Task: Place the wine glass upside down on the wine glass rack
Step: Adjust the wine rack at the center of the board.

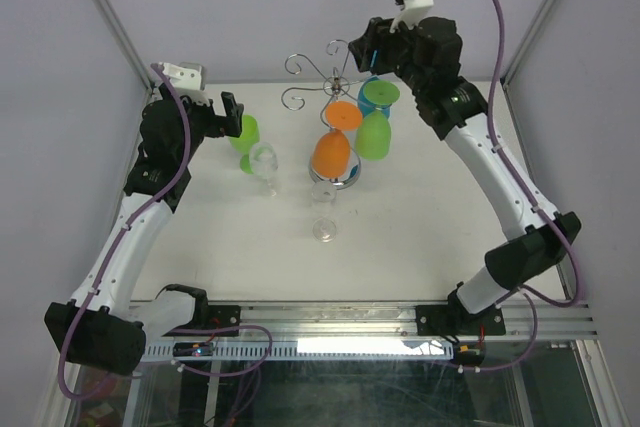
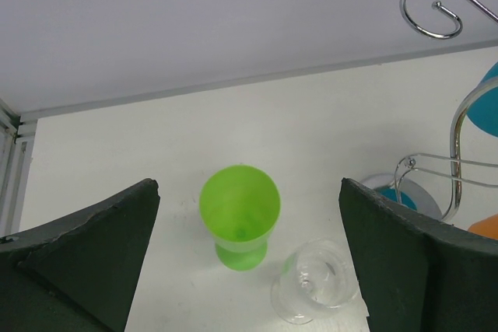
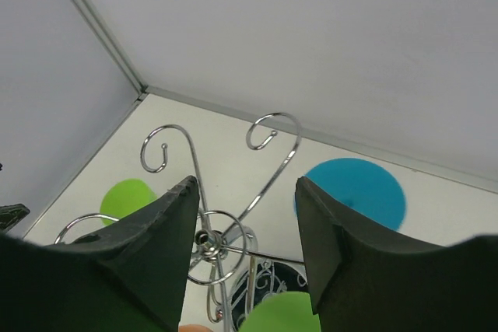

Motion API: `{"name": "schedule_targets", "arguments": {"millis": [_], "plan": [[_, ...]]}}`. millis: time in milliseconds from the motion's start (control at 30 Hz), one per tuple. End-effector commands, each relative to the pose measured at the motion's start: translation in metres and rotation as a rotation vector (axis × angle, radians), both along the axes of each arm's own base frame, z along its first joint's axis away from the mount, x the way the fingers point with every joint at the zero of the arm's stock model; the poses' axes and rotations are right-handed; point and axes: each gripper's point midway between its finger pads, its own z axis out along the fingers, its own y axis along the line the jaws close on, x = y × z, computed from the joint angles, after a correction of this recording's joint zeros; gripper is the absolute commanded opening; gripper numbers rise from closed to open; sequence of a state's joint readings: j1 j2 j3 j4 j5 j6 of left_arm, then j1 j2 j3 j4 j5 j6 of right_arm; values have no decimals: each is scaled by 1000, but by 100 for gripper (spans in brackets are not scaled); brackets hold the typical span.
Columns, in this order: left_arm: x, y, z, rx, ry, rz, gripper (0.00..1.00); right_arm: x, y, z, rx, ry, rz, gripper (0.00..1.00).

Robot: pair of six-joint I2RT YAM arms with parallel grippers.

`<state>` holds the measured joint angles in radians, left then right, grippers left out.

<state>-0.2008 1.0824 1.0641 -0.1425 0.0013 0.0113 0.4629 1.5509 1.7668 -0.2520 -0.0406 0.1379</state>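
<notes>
The right gripper's [image 3: 245, 184] two dark fingers [image 3: 148, 262] fill the bottom of the right wrist view. They stand partway apart with nothing between them. They hover over the top of the rack [image 3: 207, 237], whose hub and curled arms show through the gap. From overhead, this gripper [image 1: 358, 47] sits just behind the rack's [image 1: 337, 84] top.

The blue glass [image 1: 379, 95] is just right of the hub, below the gripper. It is upside down with its round foot [image 3: 350, 192] uppermost. I cannot tell whether the foot rests in a curled arm. Just in front of it is the hung green glass [image 1: 373, 135], bowl mouth down. The orange glass [image 1: 332, 152] hangs upside down on the rack's near side.

On the white table [image 1: 420, 217], the near clear glass [image 1: 323, 209] stands just in front of the rack. Left of the rack, the left clear glass [image 1: 263, 159] and the table green glass [image 1: 244, 135] stand upright, just beside each other.

The left gripper [image 1: 232, 112] hovers above that pair with its jaws spread wide and nothing held. In its wrist view the table green glass [image 2: 240, 209] shows mouth up between the fingers [image 2: 85, 258]. The left clear glass [image 2: 315, 287] is lower right of it, by the right finger.
</notes>
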Motion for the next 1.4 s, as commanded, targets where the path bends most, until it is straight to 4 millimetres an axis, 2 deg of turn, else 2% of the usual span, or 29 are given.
{"name": "schedule_targets", "arguments": {"millis": [0, 300, 533, 833, 1200, 1367], "plan": [[3, 6, 12, 4, -38, 23, 99, -6, 28, 12, -40, -25, 42, 56], [3, 7, 11, 6, -35, 25, 99, -2, 73, -6, -101, 9, 94, 57], [3, 9, 11, 11, -35, 34, 99, 5, 86, -24, -161, 37, 83, 57], [3, 8, 11, 11, -36, 33, 99, 4, 70, -33, -225, 34, -13, 54], [4, 8, 10, 11, -32, 29, 99, -12, 58, -36, -228, 31, -41, 40], [4, 7, 9, 13, -29, 26, 98, -18, 55, -30, -216, 14, -43, 27]]}}
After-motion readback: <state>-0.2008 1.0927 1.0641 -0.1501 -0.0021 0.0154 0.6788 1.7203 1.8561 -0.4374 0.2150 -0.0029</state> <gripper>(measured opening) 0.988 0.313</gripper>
